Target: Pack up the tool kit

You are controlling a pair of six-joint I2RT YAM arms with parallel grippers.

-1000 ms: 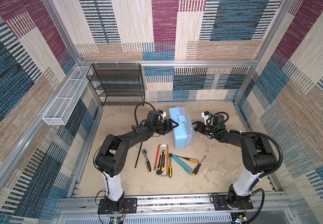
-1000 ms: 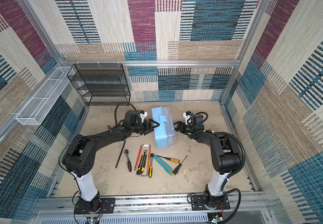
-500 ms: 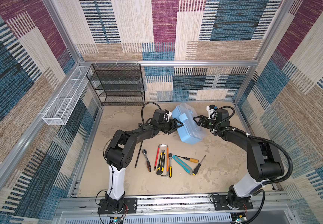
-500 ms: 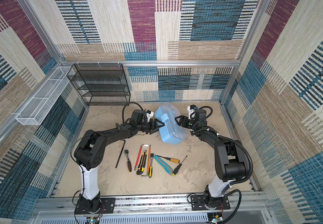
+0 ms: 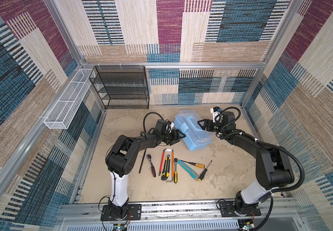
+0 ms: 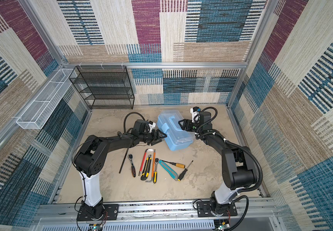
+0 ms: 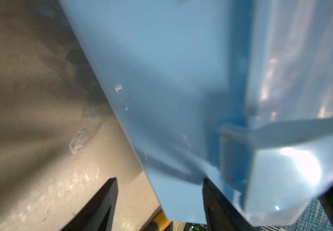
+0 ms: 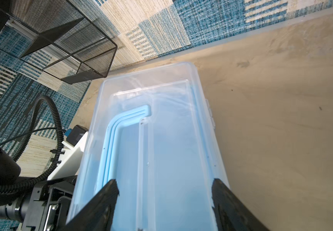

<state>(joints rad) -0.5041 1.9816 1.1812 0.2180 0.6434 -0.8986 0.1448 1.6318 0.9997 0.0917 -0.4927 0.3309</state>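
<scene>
Tool kit box (image 5: 192, 132) was found shut, with the lid down and the latch (image 5: 183, 128) folded over the front wall. It was lodged right between the two grippers and skewed to the row of tools. Whether it sat fully flat on the table (image 5: 231, 180) could not be told.

The left gripper (image 5: 180, 138) was held with jaws well apart and the latch side just ahead of it. In the left wrist view one finger (image 7: 215, 206) was seen against the blue wall and the other over bare table, so nothing was gripped. The right gripper (image 8: 163, 181) was spread wide too, hovering empty over the clear lid (image 8: 171, 90) from the opposite side.

The step was judged to be the squaring-up of the box, with nothing packed yet. Next the latch would need flipping while the box was steadied from the far side, since so smooth and light a shell could be expected to slide.

The base was opaque pale-blue plastic with rounded corners. The lid was translucent and glossy, and the arched handle (image 8: 108, 156) was ribbed and lying flat. Behind the left gripper, toward the arm bases, slim tools were laid out on mottled beige:
- a ratchet (image 5: 151, 166)
- a yellow-and-black knife (image 5: 165, 169)
- a teal knife (image 5: 187, 170)
- a wooden-handled screwdriver (image 5: 196, 165)
- a long black hex key (image 5: 142, 161)
</scene>
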